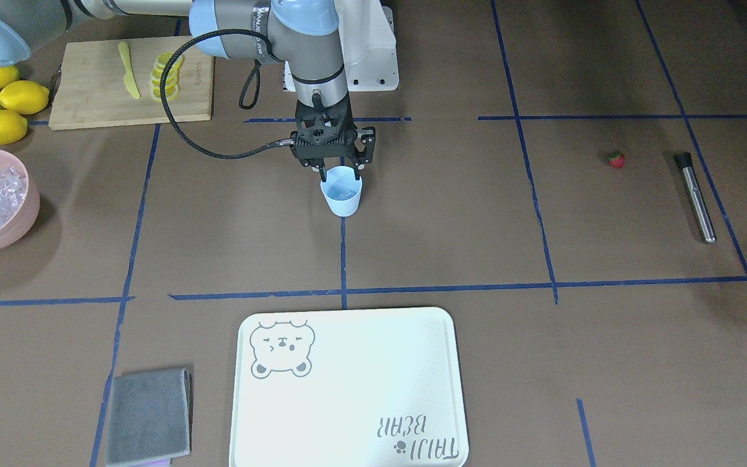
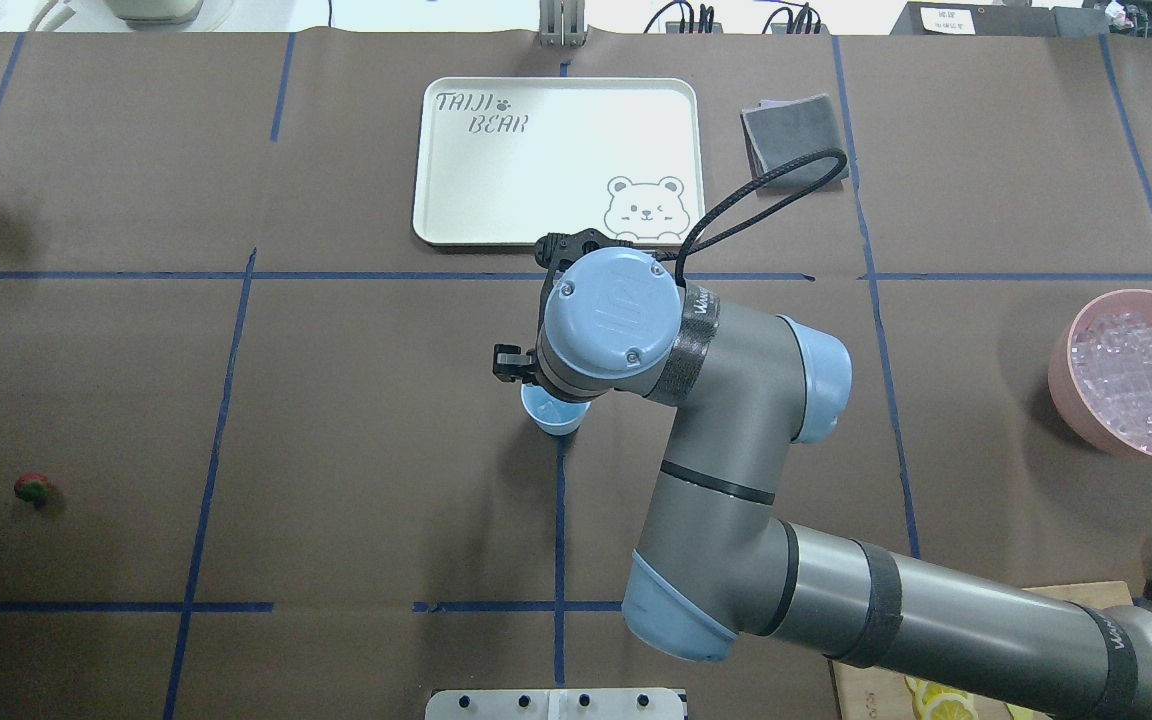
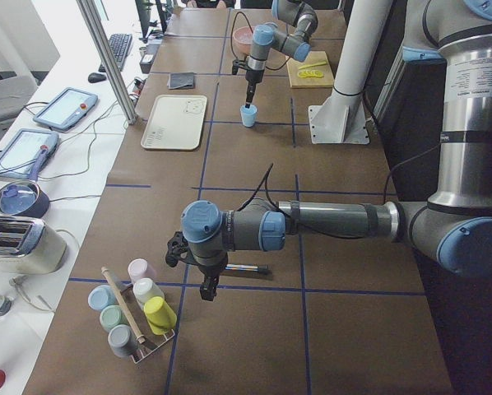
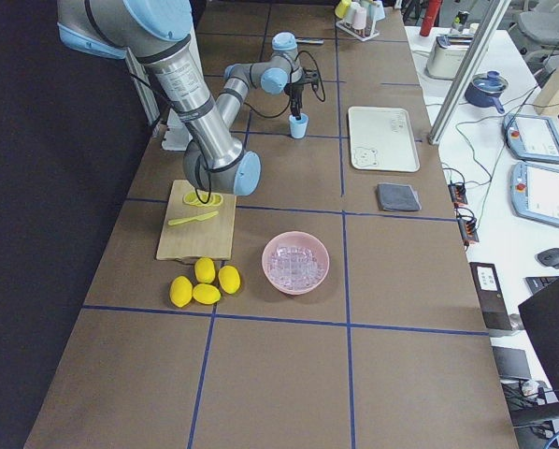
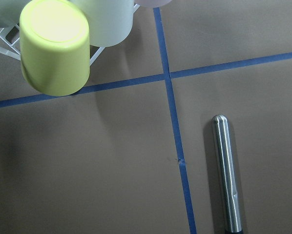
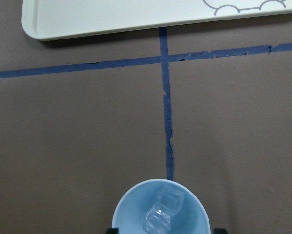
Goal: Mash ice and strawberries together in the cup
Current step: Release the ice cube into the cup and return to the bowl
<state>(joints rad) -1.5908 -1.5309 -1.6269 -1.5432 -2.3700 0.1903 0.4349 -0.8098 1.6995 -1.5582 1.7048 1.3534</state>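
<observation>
Presently: right gripper [image 1: 338,171], poised directly over cup [image 1: 342,193], fingers spread to either side of the rim, holding nothing.
Cup: upright at the table's middle, clear ice cubes [image 6: 161,213] inside, no fruit in it.
Strawberry [image 1: 616,159]: on bare table, well apart from the cup, toward the robot's left side, near a steel muddler [image 1: 696,198] whose long axis runs roughly away from the robot.
Left gripper [image 3: 206,288]: hovers by that muddler. Judged the nearer arm for the strawberry. Its opening cannot be told.
Pink bowl [image 2: 1066,375]: more ice, far right.
</observation>
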